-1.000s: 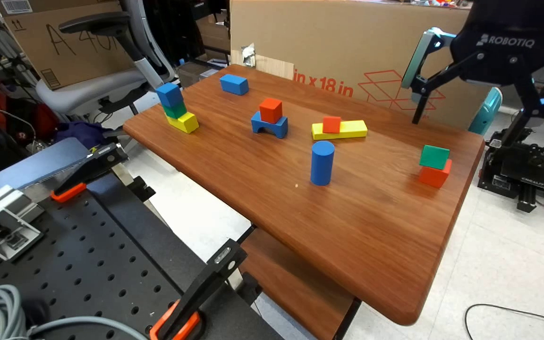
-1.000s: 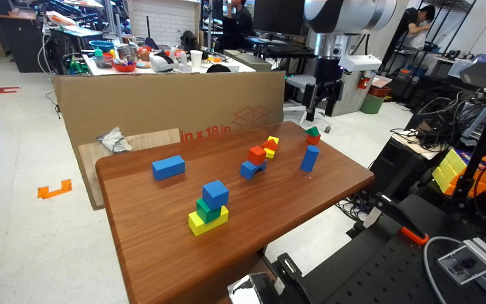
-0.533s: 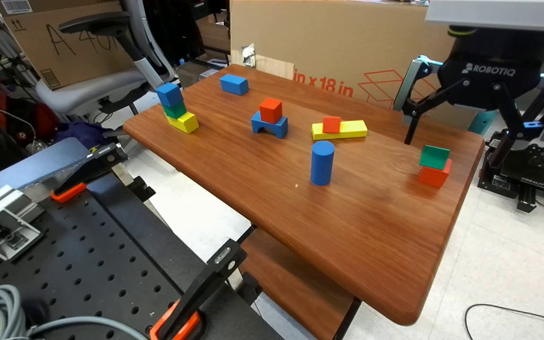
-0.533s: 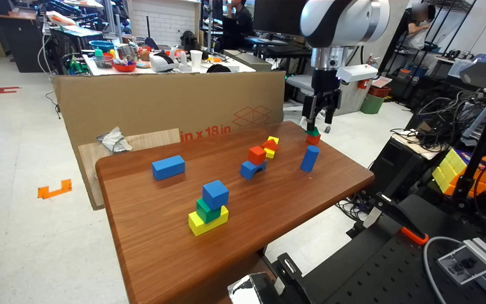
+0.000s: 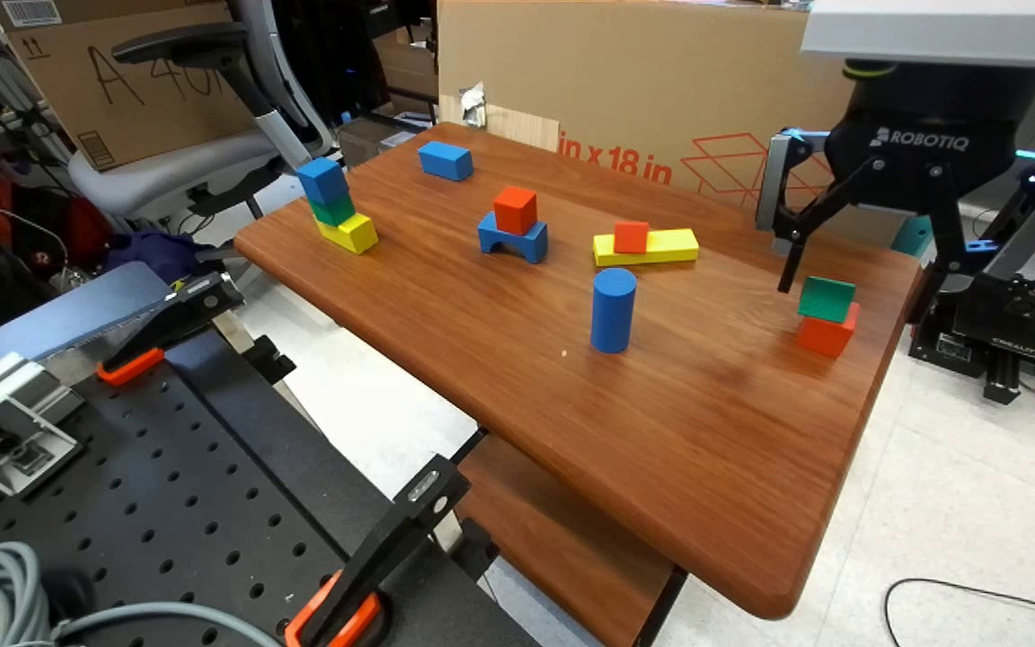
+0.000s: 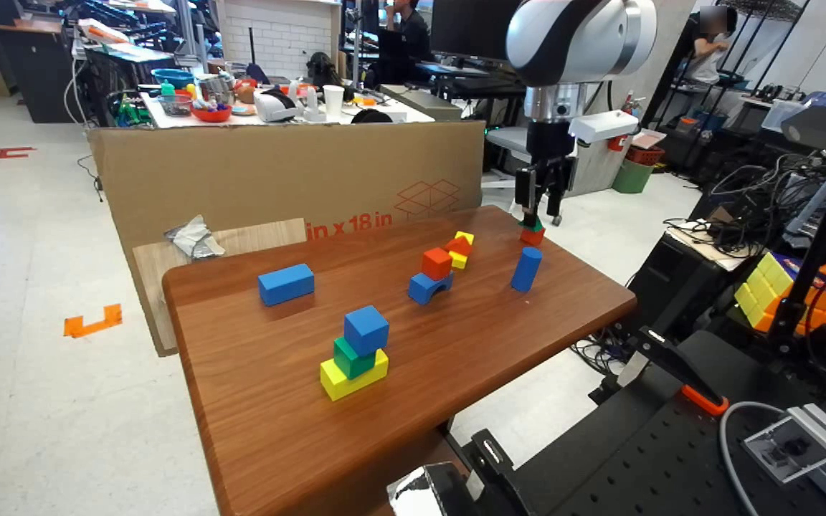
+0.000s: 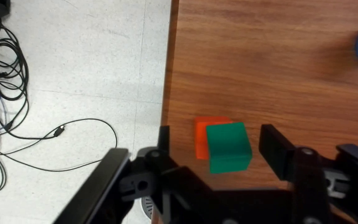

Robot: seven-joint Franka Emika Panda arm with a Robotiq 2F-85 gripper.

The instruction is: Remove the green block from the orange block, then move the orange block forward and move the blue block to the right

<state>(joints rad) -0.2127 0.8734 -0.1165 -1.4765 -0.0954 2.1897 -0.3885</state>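
My ROBOTIQ lettering is legible. Cardboard sheet: "in x 18 in", in red. Box on chair: handwritten "A 40", last character unclear. Black device beyond counter: CREALITY. My jaws stand spread; in the wrist view the green block shows between them, covering part of the orange block beneath. Blue cylinder stands upright, near the yellow bar

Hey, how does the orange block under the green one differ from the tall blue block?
The orange block is squat and flat-sided; the blue block is a taller, round column. The orange block carries the green block; the blue block's top is bare. Both rest on the table.
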